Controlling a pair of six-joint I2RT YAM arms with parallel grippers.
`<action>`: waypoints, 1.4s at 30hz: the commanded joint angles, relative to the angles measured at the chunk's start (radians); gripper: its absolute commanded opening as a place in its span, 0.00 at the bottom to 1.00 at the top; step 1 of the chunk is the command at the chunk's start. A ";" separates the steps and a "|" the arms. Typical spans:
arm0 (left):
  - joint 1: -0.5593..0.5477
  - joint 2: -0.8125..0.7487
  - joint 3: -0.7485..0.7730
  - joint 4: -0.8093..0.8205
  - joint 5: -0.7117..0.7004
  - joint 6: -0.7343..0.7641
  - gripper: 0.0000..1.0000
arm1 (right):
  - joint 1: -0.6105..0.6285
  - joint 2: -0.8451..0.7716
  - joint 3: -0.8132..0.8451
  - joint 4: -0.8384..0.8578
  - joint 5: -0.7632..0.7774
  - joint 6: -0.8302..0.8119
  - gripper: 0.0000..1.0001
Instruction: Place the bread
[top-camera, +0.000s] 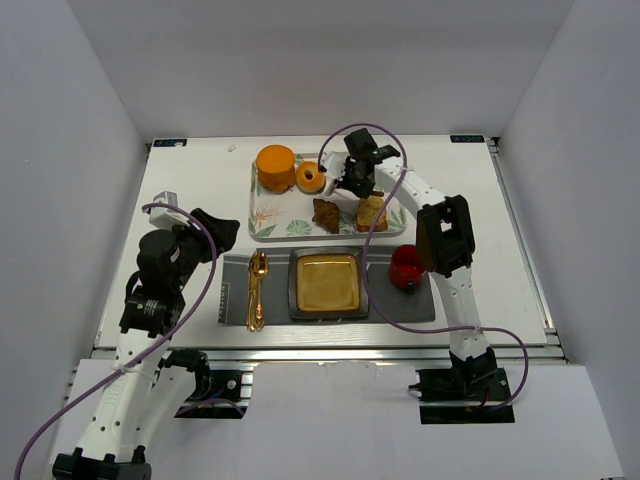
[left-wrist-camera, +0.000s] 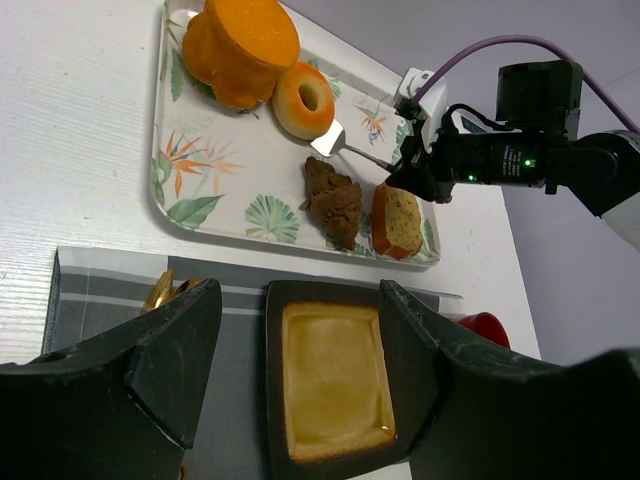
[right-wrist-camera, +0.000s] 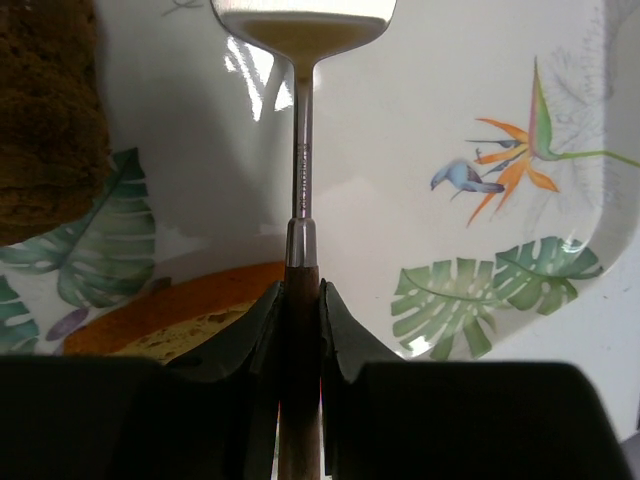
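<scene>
left wrist: one bread (left-wrist-camera: 303, 99), one spatula (left-wrist-camera: 345, 147) gripped by right pincer (left-wrist-camera: 405, 178).

My left arm (top-camera: 158, 270) is folded up close to its base. My left gripper (left-wrist-camera: 300, 298) hangs with its fingers wide apart and nothing in them. My right arm (top-camera: 445, 235) reaches far forward, wrist tipped down. My right gripper (right-wrist-camera: 300, 305) squeezes tight on the thin spatula (right-wrist-camera: 300, 150) handle.
</scene>
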 joint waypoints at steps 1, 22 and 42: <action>0.005 -0.003 0.023 0.008 0.014 0.004 0.73 | -0.016 0.010 0.040 -0.030 -0.063 0.057 0.00; 0.005 -0.004 0.034 0.006 0.020 -0.005 0.73 | -0.105 -0.030 0.088 -0.041 -0.225 0.210 0.00; 0.005 -0.010 0.020 0.026 0.026 -0.008 0.73 | -0.089 -0.378 -0.188 -0.071 -0.385 0.151 0.00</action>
